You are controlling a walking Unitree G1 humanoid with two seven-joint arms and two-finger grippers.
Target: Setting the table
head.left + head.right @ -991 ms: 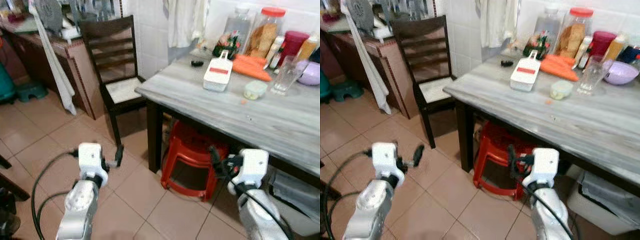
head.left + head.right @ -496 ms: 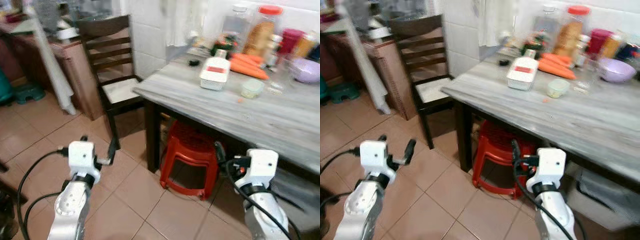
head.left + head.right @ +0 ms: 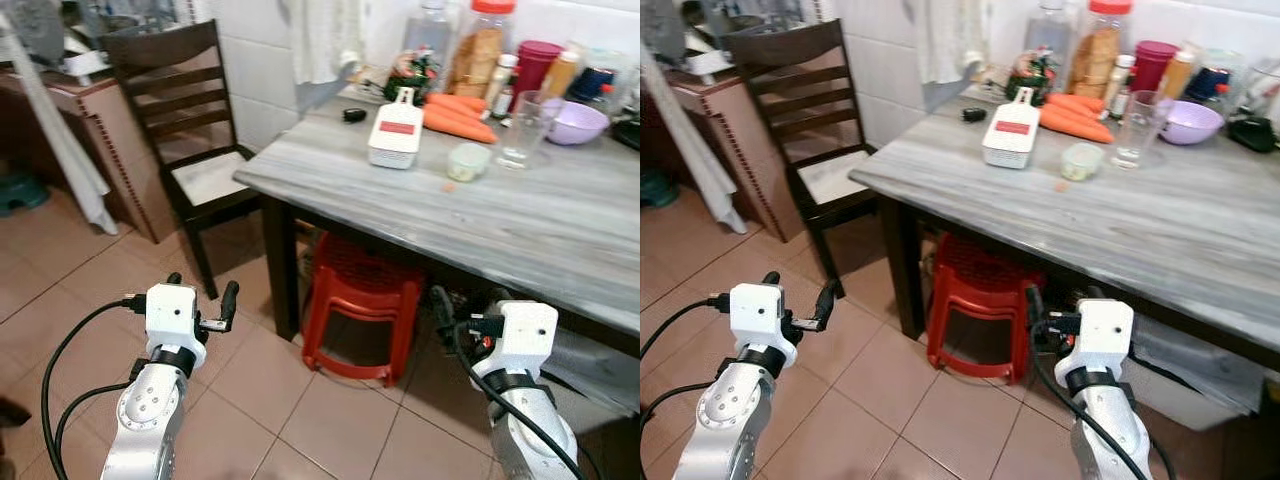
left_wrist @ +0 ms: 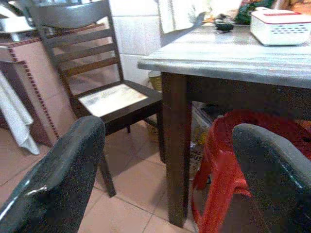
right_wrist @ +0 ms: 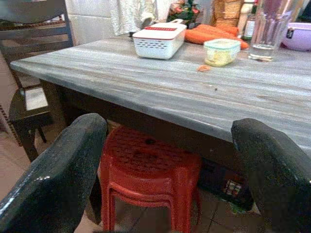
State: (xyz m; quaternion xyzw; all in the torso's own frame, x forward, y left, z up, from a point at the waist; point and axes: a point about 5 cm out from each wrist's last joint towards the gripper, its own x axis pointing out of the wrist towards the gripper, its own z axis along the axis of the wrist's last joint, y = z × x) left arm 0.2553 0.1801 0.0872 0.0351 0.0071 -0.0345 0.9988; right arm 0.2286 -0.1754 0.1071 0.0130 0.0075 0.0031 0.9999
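Note:
A grey wood-grain table (image 3: 520, 220) stands ahead and to the right. On its far side sit a white box with a red label (image 3: 397, 135), a small lidded container (image 3: 467, 160), a clear glass (image 3: 520, 130), a purple bowl (image 3: 573, 122) and orange carrots (image 3: 455, 115). My left gripper (image 3: 200, 292) is held at about table-top height over the tiled floor, left of the table, open and holding nothing. My right gripper (image 3: 468, 300) sits just above table-top height in front of the table's edge, open and holding nothing. Its wrist view looks along the tabletop (image 5: 160, 82).
A dark wooden chair (image 3: 200, 180) stands at the table's left end against the tiled wall. A red plastic stool (image 3: 355, 300) is tucked under the table. Jars and bottles (image 3: 480, 50) line the wall behind the table. A counter with a hanging cloth (image 3: 50, 130) is at far left.
The whole view has shifted with the camera, so more of the tabletop's right part shows. Both grippers stay at about table-top height and open.

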